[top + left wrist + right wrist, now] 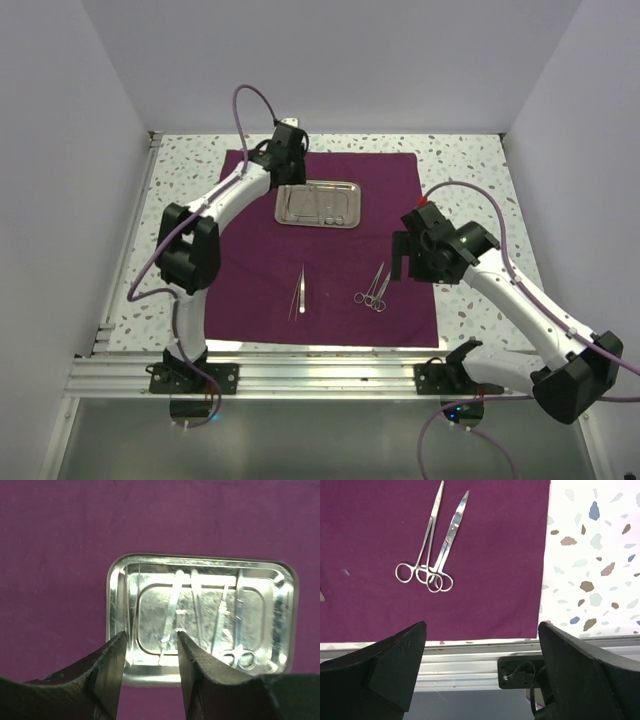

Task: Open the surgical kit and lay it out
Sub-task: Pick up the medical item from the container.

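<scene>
Take the steel tray point(318, 225) as your anchor. It sits flat on the maroon cloth wrap point(250, 290), toward the far side of the wrap and roughly centred across it. The wrap is spread open under the tray over the speckled tabletop point(470, 160).

Your left gripper point(151, 635) hangs right over the tray, above the rim at its far-left corner. Its fingers point(112, 665) are partly spread, with a clear gap between them and nothing pinched. Through that gap the left wrist view shows the tray floor. Thin silver instruments point(172, 605) lie lengthwise in the tray, one of them with ring handles point(240, 657) at the end nearest the arm bases.

On the near side of the tray, toward the arm bases, a pair of tweezers point(300, 294) lies on the cloth, well apart from the tray. Near-right of the tray lie two ring-handled tools, forceps point(432, 545) and scissors point(451, 532). Their rings overlap and their tips splay away from each other.

Your right gripper point(482, 625) hovers to the right of the tray and nearer the bases, just beside the scissors and forceps and close to the wrap's right edge. Its fingers point(395, 660) are spread wide and empty. Below them you see the wrap's near edge and the aluminium rail point(470, 665) along the table's front.
</scene>
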